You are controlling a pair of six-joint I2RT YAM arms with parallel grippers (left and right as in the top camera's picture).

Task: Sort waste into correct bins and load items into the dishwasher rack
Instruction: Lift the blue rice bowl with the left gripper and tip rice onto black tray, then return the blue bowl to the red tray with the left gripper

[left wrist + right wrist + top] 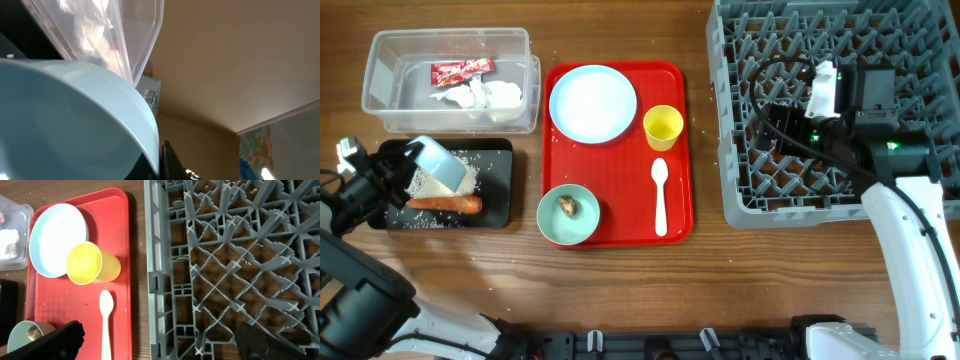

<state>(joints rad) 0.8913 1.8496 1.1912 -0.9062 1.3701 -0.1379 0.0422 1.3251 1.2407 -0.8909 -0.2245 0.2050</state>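
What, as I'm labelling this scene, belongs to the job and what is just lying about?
Job: clear plastic tub, red snack wrapper, crumpled white tissue, black tray, orange carrot piece, rice grains, light blue bowl, pale blue round plate, yellow cup, white plastic spoon, pale green bowl, brown lump, grey plastic rack.
Idle: red serving tray, wooden table.

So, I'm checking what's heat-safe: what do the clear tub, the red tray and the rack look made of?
Clear tub: thin transparent plastic, glossy; the red wrapper shows through its wall. Red tray: probably moulded plastic, smooth, slight sheen, rounded rim. Rack: rigid grey plastic by the look, matte, moulded lattice and pegs.
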